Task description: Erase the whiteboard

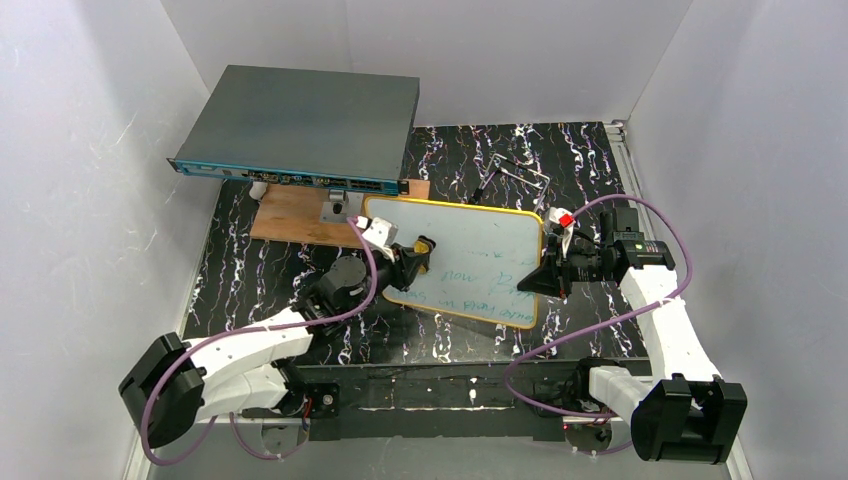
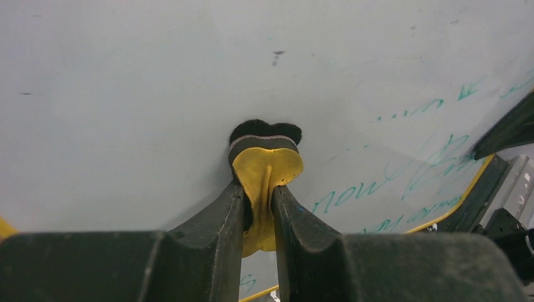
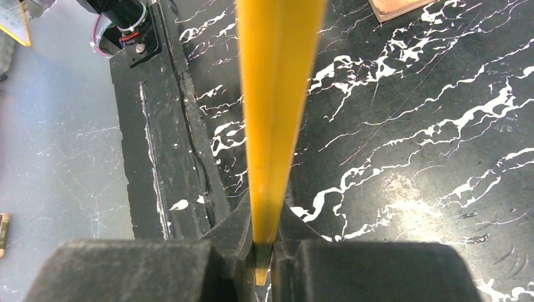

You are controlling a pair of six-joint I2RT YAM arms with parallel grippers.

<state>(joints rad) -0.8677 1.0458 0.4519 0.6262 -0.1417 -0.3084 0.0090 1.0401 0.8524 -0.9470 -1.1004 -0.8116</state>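
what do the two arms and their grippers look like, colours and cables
The left arm and right arm have white shells, black joints and a looping purple cable each. The left gripper and right gripper have matte black, tapered fingers.

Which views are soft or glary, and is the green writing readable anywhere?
Top external: evenly lit, sharp; whiteboard writing faint, partly readable. Left wrist: left claw blurred near the lens, eraser and green writing sharper, partly legible. Right wrist: whiteboard's yellow edge in the right claw soft, tabletop crisp with a mild sheen.
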